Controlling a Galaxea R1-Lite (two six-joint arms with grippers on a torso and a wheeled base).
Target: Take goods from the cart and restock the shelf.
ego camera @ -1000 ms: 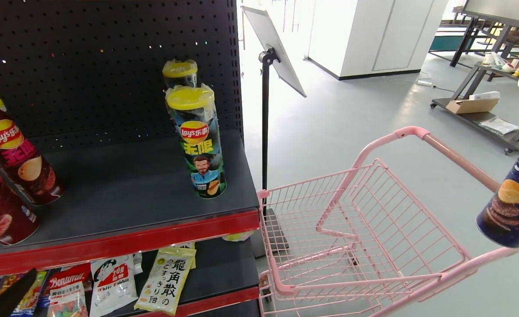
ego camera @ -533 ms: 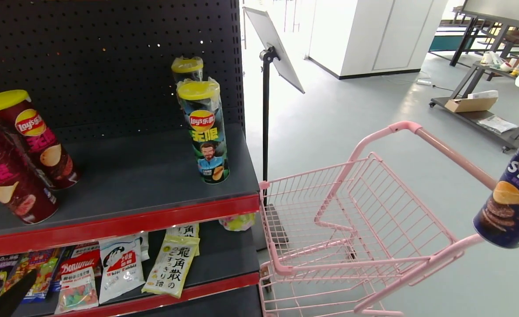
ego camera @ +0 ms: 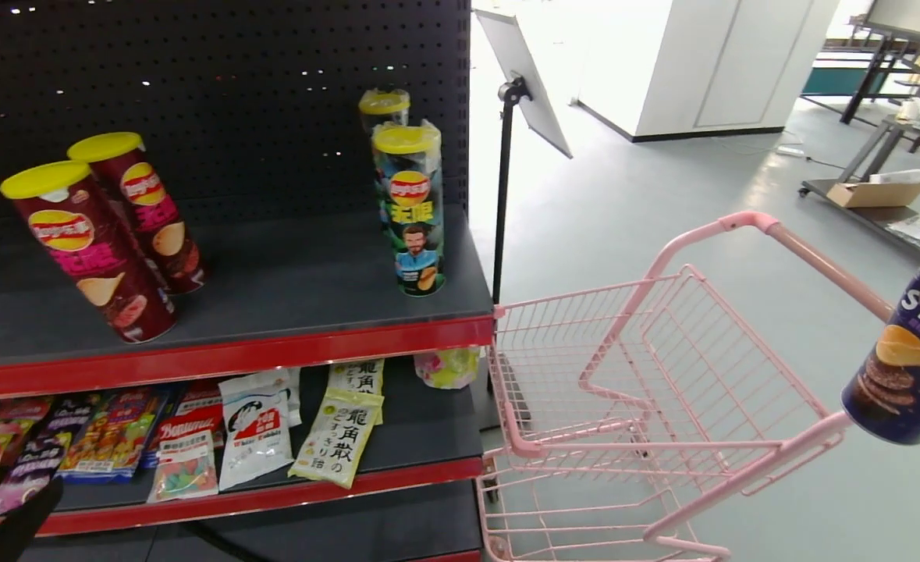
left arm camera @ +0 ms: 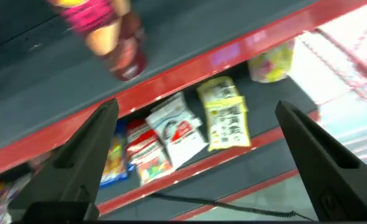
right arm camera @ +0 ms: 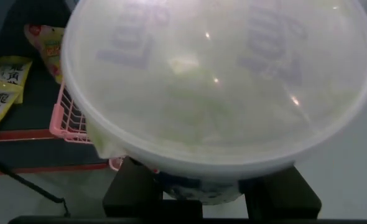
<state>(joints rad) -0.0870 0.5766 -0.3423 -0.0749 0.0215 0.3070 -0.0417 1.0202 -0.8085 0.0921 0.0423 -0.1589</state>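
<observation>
Blue chip can (ego camera: 908, 351), where is it right now?

Off on the robot's right, up in the air beside the pink cart (ego camera: 818, 261). Its bottom end sits near the cart's front rail. I can't tell from here whether they touch.

What's holding it?

The right gripper (right arm camera: 202, 202). Its black fingers (right arm camera: 134, 193) press against the can's sides just below the clear plastic lid, so that claw is closed around the can.

And the other arm?

The left gripper (left arm camera: 196, 168) hangs low in front of the shelf (ego camera: 233, 355), at its left end. The two dark fingers (left arm camera: 78, 162) are spread wide apart with nothing between them.

What's already on the shelf?

On the upper deck, behind the red front lip, two maroon cans with yellow lids stand at the left, one (ego camera: 93, 250) in front and the other (ego camera: 147, 211) just behind it. Toward the right end there's a green-and-black can (ego camera: 411, 211), with a second one (ego camera: 384, 105) directly behind it by the pegboard.

Anything underneath?

Snack packets lie along the lower deck, a white one (ego camera: 257, 429) next to a yellow one (ego camera: 340, 437), and more colourful bags to their left.

Where's the cart relative to all that?

Just beside the shelf's right end, with its handle pointing away from the shelf.
</observation>
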